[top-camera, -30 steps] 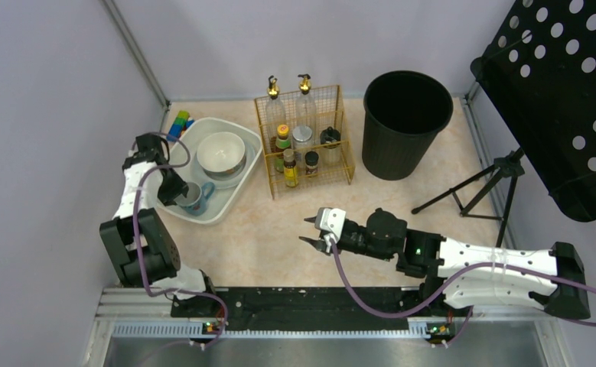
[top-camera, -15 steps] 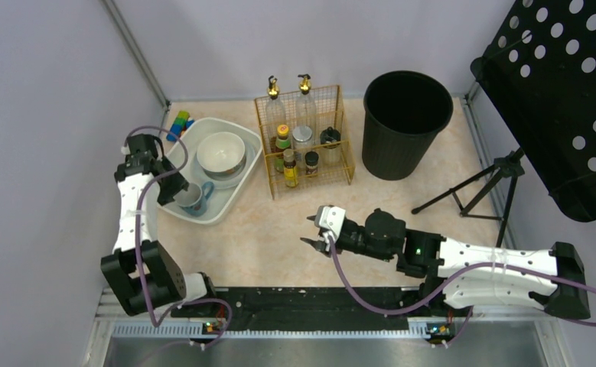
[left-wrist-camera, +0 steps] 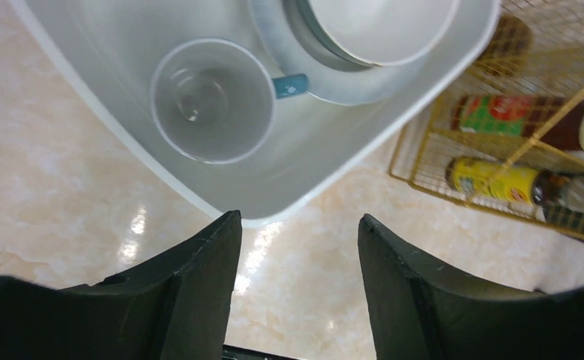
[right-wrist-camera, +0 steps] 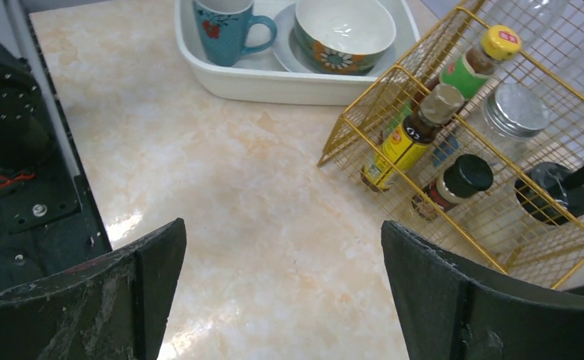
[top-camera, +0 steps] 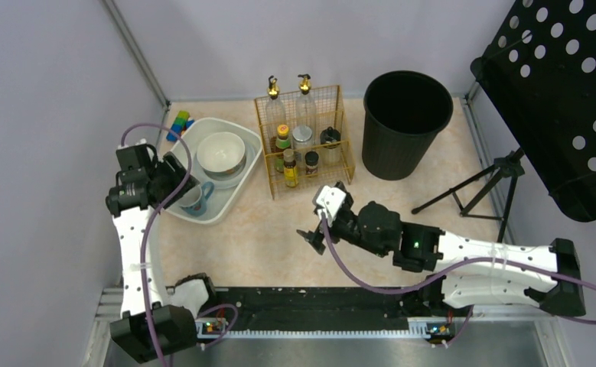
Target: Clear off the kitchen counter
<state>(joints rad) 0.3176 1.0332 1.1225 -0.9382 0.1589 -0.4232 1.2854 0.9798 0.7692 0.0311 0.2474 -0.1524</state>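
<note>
At the far left of the beige marbled kitchen surface (top-camera: 264, 229), a blue ceramic mug (left-wrist-camera: 212, 100) is stood inside a white oval plastic tub (left-wrist-camera: 333, 142), seemingly to free the surface. Left fingers (left-wrist-camera: 199, 285) are held partly apart above the tub's rim, right fingers (right-wrist-camera: 146, 277) spread wide; nothing is gripped.

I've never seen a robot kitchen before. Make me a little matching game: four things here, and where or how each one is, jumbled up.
1 mug
2 black bin
3 yellow-labelled bottle
4 right claw

A in the gold wire rack
B open above the counter
C in the white tub
D at the back, right of the rack

Pairs: 1-C, 2-D, 3-A, 4-B
</note>
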